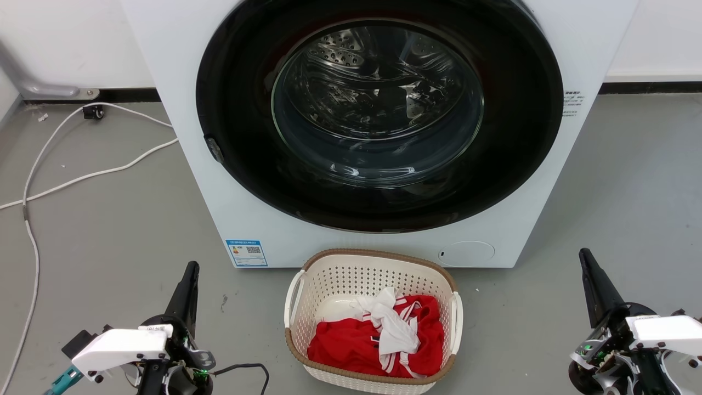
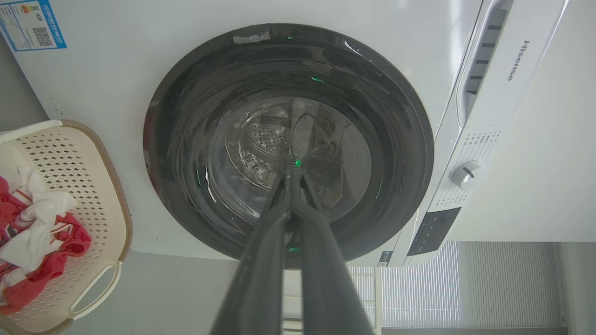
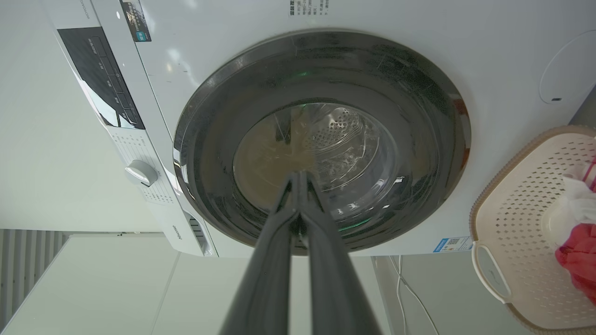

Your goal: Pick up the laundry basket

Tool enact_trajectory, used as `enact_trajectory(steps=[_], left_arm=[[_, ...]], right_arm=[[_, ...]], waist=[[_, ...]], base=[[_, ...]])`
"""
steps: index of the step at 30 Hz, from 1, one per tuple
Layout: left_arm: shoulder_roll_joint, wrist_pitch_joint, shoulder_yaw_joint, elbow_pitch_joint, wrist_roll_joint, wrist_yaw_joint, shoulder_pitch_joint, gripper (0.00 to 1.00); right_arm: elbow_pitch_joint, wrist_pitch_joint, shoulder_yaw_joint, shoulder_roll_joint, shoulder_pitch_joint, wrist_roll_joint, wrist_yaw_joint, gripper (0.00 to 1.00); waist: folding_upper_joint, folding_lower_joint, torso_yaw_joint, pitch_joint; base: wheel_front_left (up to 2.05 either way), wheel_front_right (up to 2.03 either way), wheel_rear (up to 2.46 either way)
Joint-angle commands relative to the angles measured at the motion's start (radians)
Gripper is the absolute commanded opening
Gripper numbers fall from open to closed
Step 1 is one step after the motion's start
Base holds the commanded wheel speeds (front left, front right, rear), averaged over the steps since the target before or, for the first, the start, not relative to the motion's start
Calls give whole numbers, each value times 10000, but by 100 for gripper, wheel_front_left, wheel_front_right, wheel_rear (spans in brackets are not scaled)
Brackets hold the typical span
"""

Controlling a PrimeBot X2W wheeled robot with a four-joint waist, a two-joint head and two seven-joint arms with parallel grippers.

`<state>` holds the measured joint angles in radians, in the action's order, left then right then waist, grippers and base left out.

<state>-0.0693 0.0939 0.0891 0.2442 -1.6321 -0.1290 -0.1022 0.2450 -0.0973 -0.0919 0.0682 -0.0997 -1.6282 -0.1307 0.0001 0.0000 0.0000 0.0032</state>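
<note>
Grey floor (image 1: 109, 236) extends before a white washing machine (image 1: 181, 82) whose round glass door (image 1: 378, 109) is closed. A white cable (image 1: 82, 176) trails ahead of and to the left of the left gripper (image 1: 191, 270). The laundry basket (image 1: 378, 254) stands on the floor between the 2 grippers: to the right of the left gripper, to the left of the right gripper (image 1: 584, 257), and well apart from both. It sits just in front of the machine. Inside lies a red garment (image 1: 345, 343) with a white garment (image 1: 392, 326) on top. The left handle (image 1: 293, 296) and the right handle (image 1: 457, 318) each face outward, toward the gripper on that side.

Both grippers point forward at the machine. Each has its 2 fingers pressed together at the tips and holds nothing; both wrist views show this.

Step in hand, as judged: the reach has not begun, and neither gripper touches the basket. The next move calls for spreading both pairs of fingers and bringing each gripper down and inward to its own handle. Both would then close on the 2 handles and lift evenly, so the load does not tip.
</note>
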Motion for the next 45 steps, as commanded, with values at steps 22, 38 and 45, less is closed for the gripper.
enact_trajectory(steps=[22, 38, 45], left_arm=[[63, -163, -157, 86, 47, 10, 11, 100], [87, -895, -389, -495, 2301, 1, -132, 100], [97, -1173, -616, -770, 3677, 58, -191, 100]], right_arm=[[21, 161, 73, -49, 89, 75, 0, 100], [-491, 915, 316, -46, 136, 2960, 0, 100], [-705, 1194, 403, -83, 173, 4770, 0, 100]], waist=[[-1, 0, 1, -4], [-1, 0, 23, -15], [-1, 0, 50, -18]], base=[[0, 0, 0], [0, 0, 0], [0, 0, 0]])
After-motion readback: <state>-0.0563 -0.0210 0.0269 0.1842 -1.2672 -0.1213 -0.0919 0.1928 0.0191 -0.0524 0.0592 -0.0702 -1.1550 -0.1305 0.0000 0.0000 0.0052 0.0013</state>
